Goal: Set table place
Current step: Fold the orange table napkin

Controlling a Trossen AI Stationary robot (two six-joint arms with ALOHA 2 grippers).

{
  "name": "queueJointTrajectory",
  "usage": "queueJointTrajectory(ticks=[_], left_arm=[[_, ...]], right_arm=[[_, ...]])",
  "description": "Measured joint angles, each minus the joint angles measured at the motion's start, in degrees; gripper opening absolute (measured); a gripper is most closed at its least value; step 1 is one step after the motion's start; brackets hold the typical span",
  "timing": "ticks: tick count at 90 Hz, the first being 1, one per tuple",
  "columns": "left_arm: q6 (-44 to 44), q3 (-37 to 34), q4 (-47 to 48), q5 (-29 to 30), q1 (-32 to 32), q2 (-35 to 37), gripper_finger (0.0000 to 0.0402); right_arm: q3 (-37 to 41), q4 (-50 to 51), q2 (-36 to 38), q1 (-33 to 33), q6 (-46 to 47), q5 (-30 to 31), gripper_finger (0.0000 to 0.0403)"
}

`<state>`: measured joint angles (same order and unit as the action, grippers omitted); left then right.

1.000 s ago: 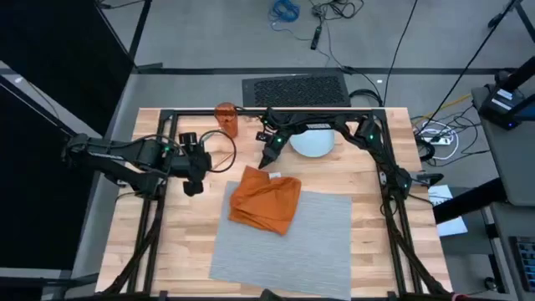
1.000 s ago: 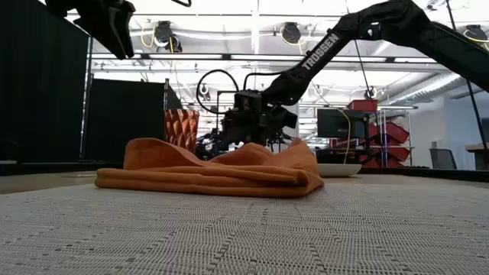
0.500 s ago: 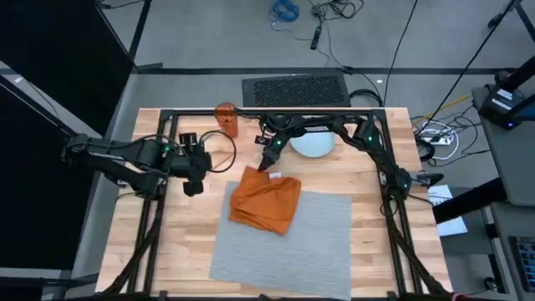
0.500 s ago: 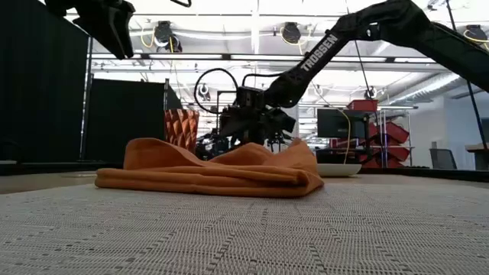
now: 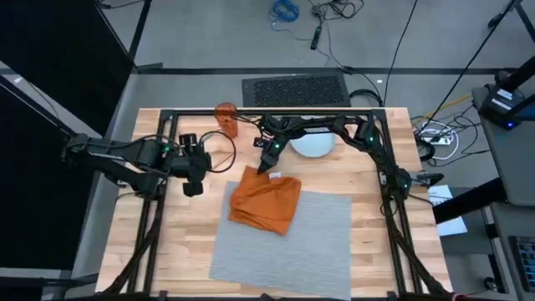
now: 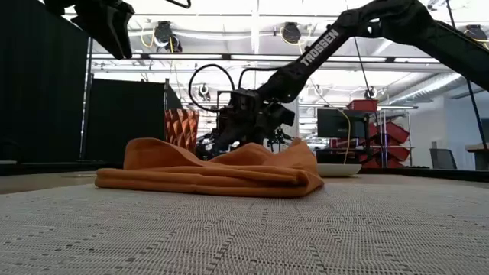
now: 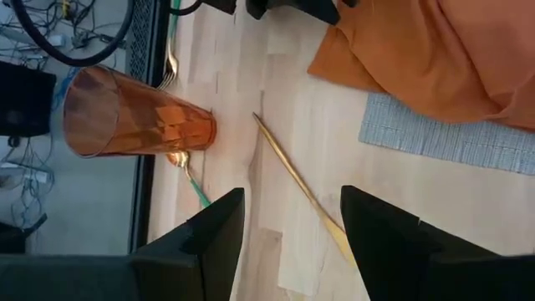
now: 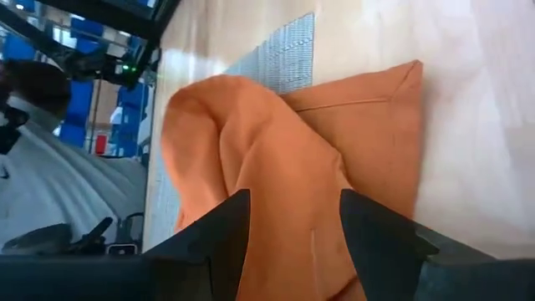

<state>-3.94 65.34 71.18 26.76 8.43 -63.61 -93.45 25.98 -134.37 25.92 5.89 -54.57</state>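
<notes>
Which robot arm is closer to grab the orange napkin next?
Probably the right one. Its open end effector hovers at the far edge of the orange napkin, fingers pointed at the cloth. The left end effector waits off beside the placemat.

The floor point(image 5: 209, 33) around the work area is grey and smooth. A dark ribbed mat point(image 5: 295, 89) lies on it, and loose cables point(image 5: 322, 17) with a blue coil point(image 5: 284, 10) lie farther away. Tall black panels point(image 5: 50, 75) stand at one side. In the low view, the ceiling has bright round lamps point(image 6: 290, 32) and white beams, and red shelves point(image 6: 386, 130) stand near a dark monitor point(image 6: 336, 122).
</notes>
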Motion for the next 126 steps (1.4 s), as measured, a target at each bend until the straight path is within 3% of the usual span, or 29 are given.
queueJointTrajectory(ticks=[18,33,126], left_arm=[[0.02,0.00,-0.02,-0.49,0.00,0.00,0.0184],[0.04,0.00,-0.17,-0.83,0.00,0.00,0.0184],[0.21,0.00,-0.48,-1.56,0.00,0.01,0.0184]], right_arm=[[0.07,3.42,1.58,-0.65,-2.14,6.92,0.0171],[0.26,4.01,2.49,-0.65,-2.27,9.06,0.0171],[-0.42,3.27,2.60,-1.63,-3.41,9.08,0.0171]])
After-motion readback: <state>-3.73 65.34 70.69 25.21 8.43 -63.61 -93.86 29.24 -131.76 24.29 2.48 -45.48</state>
